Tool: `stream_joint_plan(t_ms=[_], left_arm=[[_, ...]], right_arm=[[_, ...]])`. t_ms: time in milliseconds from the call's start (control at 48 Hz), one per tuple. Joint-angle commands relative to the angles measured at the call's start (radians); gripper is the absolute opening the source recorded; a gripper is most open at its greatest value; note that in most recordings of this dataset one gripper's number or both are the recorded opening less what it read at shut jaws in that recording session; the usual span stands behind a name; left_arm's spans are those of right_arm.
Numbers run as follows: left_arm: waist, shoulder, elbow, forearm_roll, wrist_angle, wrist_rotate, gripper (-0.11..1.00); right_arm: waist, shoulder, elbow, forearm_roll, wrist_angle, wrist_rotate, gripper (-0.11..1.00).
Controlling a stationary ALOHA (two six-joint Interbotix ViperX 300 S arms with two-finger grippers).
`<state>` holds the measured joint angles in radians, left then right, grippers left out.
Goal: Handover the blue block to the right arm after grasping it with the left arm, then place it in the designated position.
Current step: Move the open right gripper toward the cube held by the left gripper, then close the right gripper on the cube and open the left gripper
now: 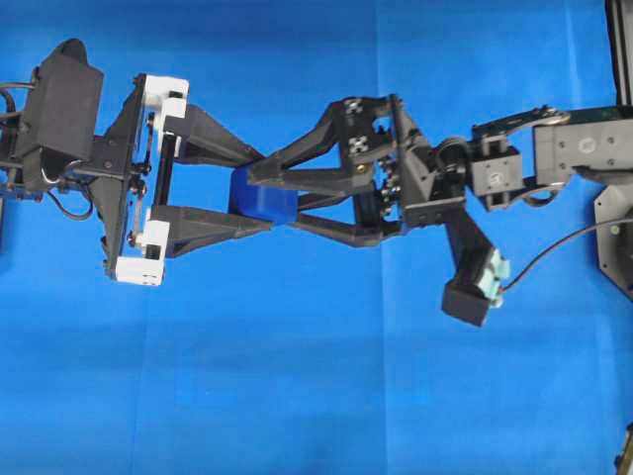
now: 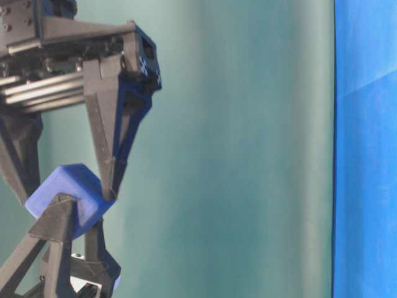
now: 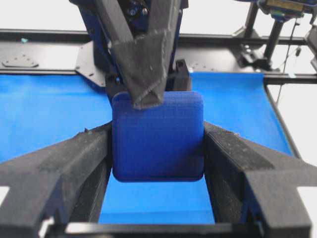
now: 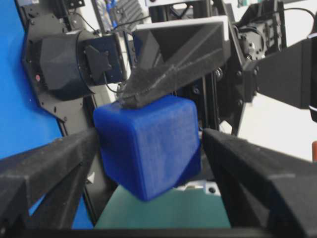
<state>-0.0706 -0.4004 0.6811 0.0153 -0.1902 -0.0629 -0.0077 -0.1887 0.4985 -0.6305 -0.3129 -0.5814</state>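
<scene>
a bright blue cloth (image 1: 297,396) covers the worktop, creased in faint straight fold lines. a plain teal backdrop (image 2: 248,149) stands behind it, and a black metal frame (image 3: 44,37) borders the far edge.

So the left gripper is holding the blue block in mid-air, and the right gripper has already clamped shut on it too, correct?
Not quite. The left gripper does hold the blue block in the air, but the right gripper is open: in the right wrist view its fingers flank the block with a gap showing on one side. It straddles the block without clamping it.
</scene>
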Motion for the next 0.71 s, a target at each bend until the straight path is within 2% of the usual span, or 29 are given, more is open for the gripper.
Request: stream_joint_plan(t_ms=[0,250,334,396,542,688], left_arm=[[-0.002,-0.009,-0.018,-0.003,-0.006,-0.002,0.49],[-0.002,-0.008,-0.018,-0.002,-0.008,-0.002,0.49],[-0.002,-0.008,-0.018,-0.002,-0.006,-0.002,0.49],[-0.002,-0.008,-0.018,-0.002,-0.008,-0.002,0.49],[-0.002,-0.008,-0.02,-0.002,-0.008,-0.006,0.49],[-0.002,-0.008,-0.02,-0.002,-0.006,-0.017,0.49]], right_arm=[[0.003,-0.006,-0.038,-0.003,-0.012,0.002,0.96],[0.006,-0.006,-0.04,-0.003,-0.012,0.002,0.96],[0.006,-0.006,-0.041,-0.005,-0.008,0.003,0.93],[0.003,-0.006,-0.043,-0.005,-0.012,0.003,0.83],[-0.005,-0.006,-0.054,-0.002,-0.011,0.006,0.47],[-0.003,-0.006,-0.055,0.0,-0.009,0.009,0.47]])
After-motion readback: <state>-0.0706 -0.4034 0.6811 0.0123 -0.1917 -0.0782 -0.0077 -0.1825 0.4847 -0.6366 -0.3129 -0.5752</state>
